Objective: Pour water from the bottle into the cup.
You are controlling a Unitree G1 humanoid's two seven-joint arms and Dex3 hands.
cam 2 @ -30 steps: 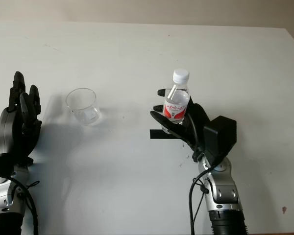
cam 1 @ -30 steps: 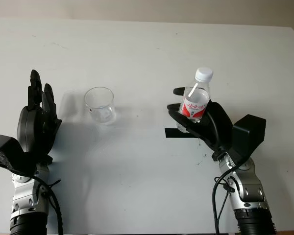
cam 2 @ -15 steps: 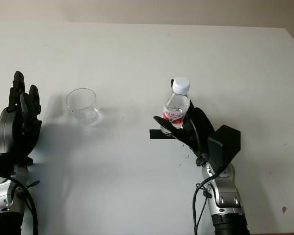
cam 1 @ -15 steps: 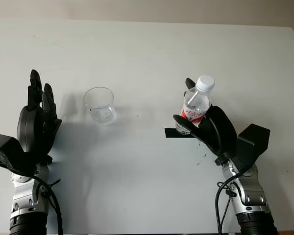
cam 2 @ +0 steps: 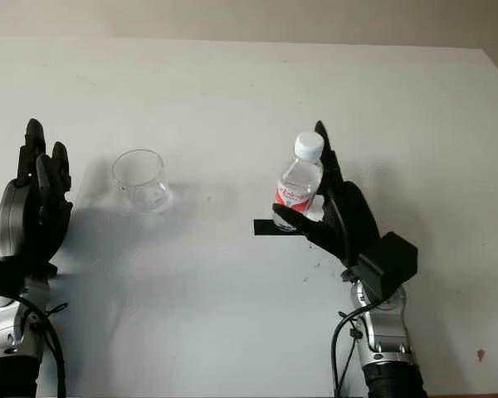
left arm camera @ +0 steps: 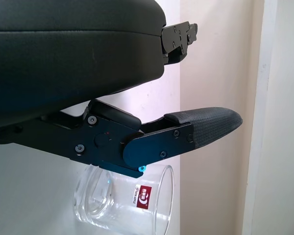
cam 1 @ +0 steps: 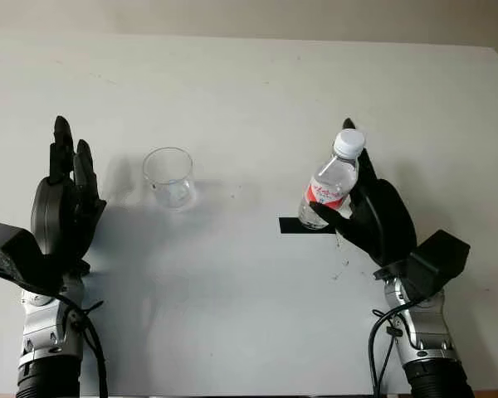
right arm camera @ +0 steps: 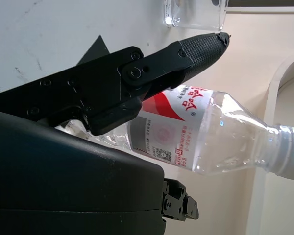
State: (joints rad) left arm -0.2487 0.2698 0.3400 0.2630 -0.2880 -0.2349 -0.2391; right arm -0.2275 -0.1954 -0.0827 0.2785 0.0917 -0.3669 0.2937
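A small clear water bottle with a white cap and red label stands on the white table, right of centre, its base on a black tape strip. My right hand is open just right of it, with a thumb crossing in front of the lower bottle and the other fingers straight up behind it. The clear cup stands upright to the left, about a hand's width from my open left hand. The cup sits below a finger in the left wrist view.
The tape strip lies flat under the bottle. A few small dark specks mark the table near my right wrist. The table's far edge meets a beige wall.
My right hand's fingers have uncurled from around the bottle and now point straight up behind it. The bottle has stayed on the tape strip. The left hand and cup have not moved.
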